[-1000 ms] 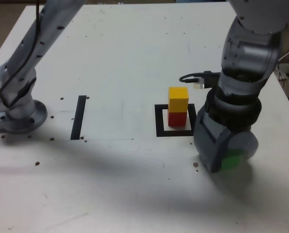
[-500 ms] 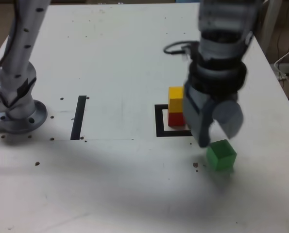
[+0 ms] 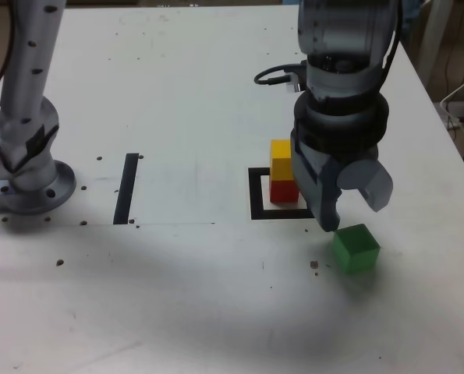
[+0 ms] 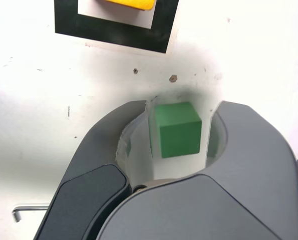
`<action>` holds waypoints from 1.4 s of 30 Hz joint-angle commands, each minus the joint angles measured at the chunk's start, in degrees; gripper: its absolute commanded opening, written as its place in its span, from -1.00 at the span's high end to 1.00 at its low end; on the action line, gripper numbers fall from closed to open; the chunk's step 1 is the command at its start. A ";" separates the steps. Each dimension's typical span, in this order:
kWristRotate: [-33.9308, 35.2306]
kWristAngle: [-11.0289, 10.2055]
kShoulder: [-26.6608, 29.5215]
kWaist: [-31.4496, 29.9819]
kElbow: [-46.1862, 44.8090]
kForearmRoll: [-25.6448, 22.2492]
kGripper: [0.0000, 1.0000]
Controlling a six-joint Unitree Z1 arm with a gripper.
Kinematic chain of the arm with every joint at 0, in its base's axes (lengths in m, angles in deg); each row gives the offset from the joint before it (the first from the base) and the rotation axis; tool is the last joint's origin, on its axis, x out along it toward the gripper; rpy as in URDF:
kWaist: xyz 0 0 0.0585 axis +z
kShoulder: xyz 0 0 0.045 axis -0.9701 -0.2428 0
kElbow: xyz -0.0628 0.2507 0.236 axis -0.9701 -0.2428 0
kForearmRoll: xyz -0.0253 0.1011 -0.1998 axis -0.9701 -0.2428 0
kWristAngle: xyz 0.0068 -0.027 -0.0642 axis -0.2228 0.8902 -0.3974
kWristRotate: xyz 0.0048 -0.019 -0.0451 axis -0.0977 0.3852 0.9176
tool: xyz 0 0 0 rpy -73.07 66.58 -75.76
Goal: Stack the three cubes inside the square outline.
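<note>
I count three cubes on the white bench [image 3: 177, 304]: a matte green cube [image 3: 355, 249] standing by itself, and a matte yellow cube [image 3: 281, 160] sitting on top of a matte red cube [image 3: 283, 192]. There's one square outline [image 3: 256, 195] of thick black tape, with the two-cube stack inside it, and one straight black strip [image 3: 125, 188] off toward the exterior view's left.

The green cube rests directly on the bench, outside the outline, on the side toward the bench's edge at the exterior view's right. Being a cube, it has no long axis; its sides are turned askew to the outline's. The red and yellow ones sit roughly square with the tape. The strip's long axis runs toward the bench's far edge, leaning a little to the exterior view's right at that end.

One grey arm [image 3: 345, 39] reaches over from above, its gripper [image 3: 352, 219] pointing down. The two jaws stand apart, holding nothing, and the wrist view shows the green cube through the gap between them.
</note>
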 commanded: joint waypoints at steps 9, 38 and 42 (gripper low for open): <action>1.15 -0.09 -2.46 -0.10 0.88 0.22 -0.99; 2.03 -0.13 -8.57 -0.47 5.06 0.98 -0.96; 2.55 -1.75 -5.42 -0.89 5.31 -1.13 -0.98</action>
